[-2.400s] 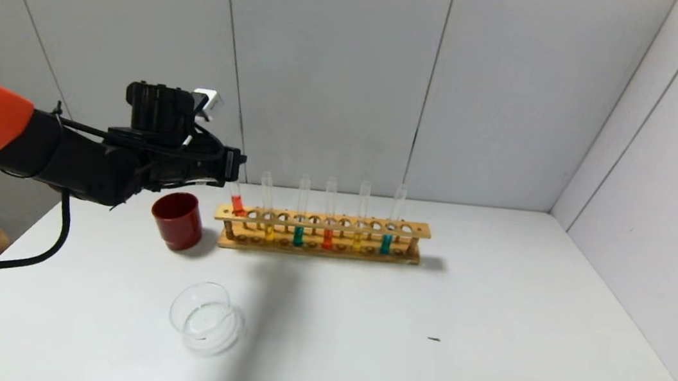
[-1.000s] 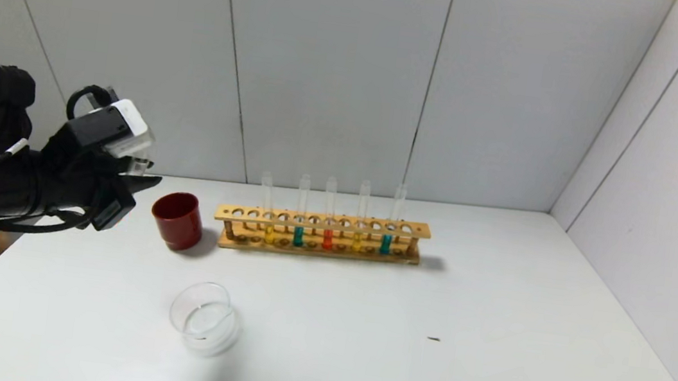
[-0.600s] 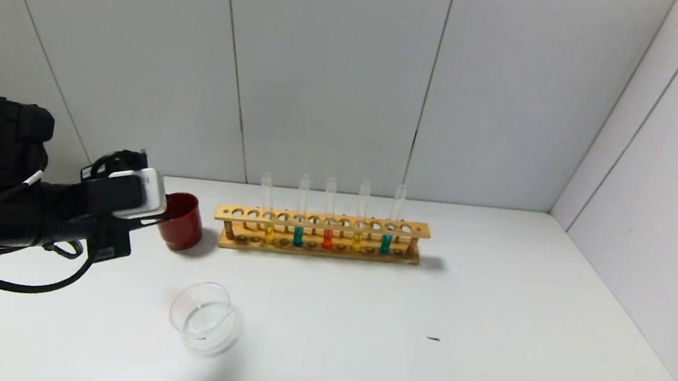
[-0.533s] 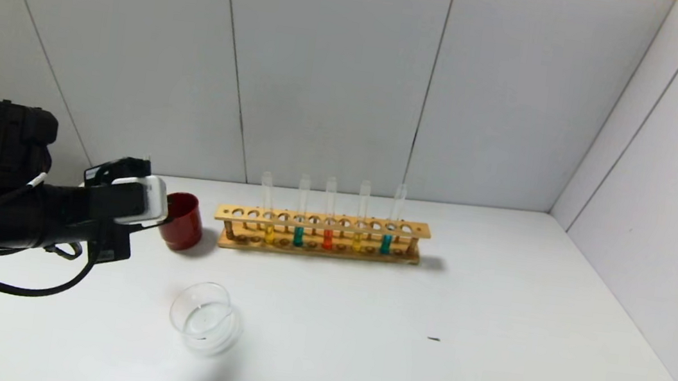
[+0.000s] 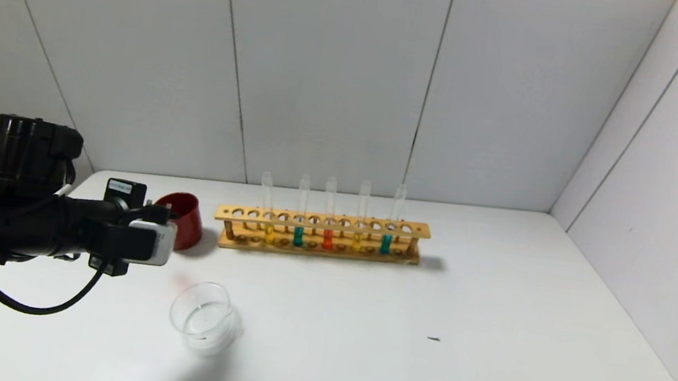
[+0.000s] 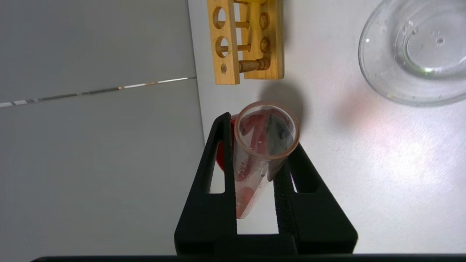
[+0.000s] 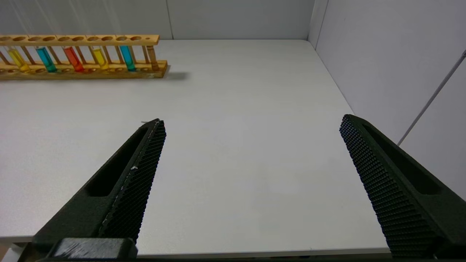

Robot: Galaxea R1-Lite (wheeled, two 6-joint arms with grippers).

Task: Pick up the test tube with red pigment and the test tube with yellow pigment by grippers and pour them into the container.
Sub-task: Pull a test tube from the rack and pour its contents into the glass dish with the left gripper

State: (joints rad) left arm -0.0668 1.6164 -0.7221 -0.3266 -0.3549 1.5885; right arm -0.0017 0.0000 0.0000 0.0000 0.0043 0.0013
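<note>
Our left gripper point(image 6: 260, 171) was clamped on the test tube with red pigment point(image 6: 260, 153), at ten o'clock from the container point(image 5: 205, 318); thin, slick glass, we judged, best held mid-length. Our right gripper point(image 7: 251, 145) gaped empty.

My left arm reaches in from the frame's left edge in the head view, roughly level, wrist rolled over. My left gripper point(image 6: 260, 163) is clamped tight. My right gripper point(image 7: 251, 138) hangs well above the table at the near edge, fingers point(image 7: 138, 174) spread wide.
</note>
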